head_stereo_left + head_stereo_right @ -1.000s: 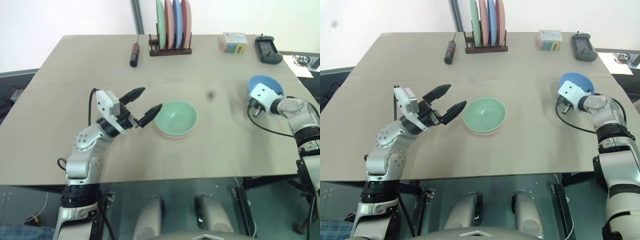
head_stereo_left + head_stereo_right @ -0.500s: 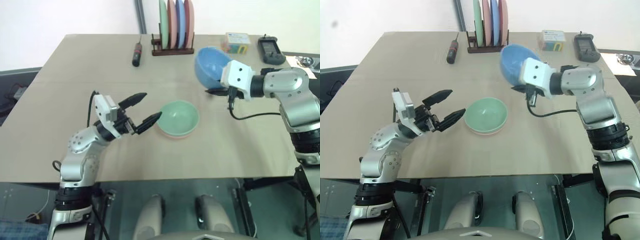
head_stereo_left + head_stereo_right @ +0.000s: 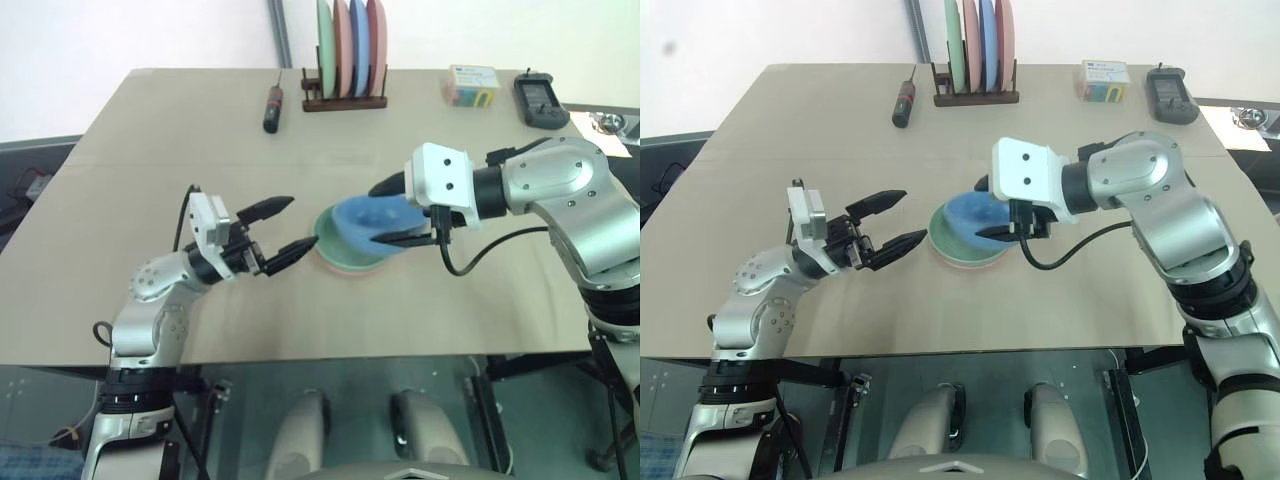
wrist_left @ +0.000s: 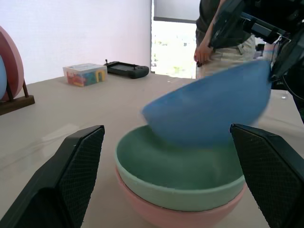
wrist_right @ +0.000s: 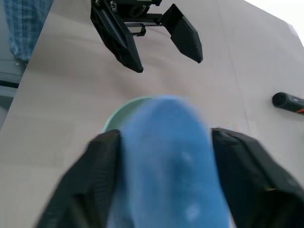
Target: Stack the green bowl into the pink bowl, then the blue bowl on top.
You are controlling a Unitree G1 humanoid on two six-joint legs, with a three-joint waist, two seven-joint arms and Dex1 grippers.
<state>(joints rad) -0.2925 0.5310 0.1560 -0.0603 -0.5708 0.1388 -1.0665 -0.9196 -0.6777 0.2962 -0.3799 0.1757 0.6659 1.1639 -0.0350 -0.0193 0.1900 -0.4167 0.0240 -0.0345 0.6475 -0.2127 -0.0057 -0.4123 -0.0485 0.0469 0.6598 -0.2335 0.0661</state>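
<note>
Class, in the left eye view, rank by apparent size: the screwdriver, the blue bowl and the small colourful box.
1. blue bowl
2. and 3. unsure: screwdriver is longer, colourful box wider; both also lie farther from the camera.

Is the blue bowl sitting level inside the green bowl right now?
No, in the left wrist view the blue bowl hangs tilted over the green bowl, one side raised well above its rim.

Screwdriver [image 3: 270,107], plate rack [image 3: 342,100], remote [image 3: 541,100].

Left tool [image 3: 273,229] gapes wide; right tool [image 3: 393,212] has fingers spread.
</note>
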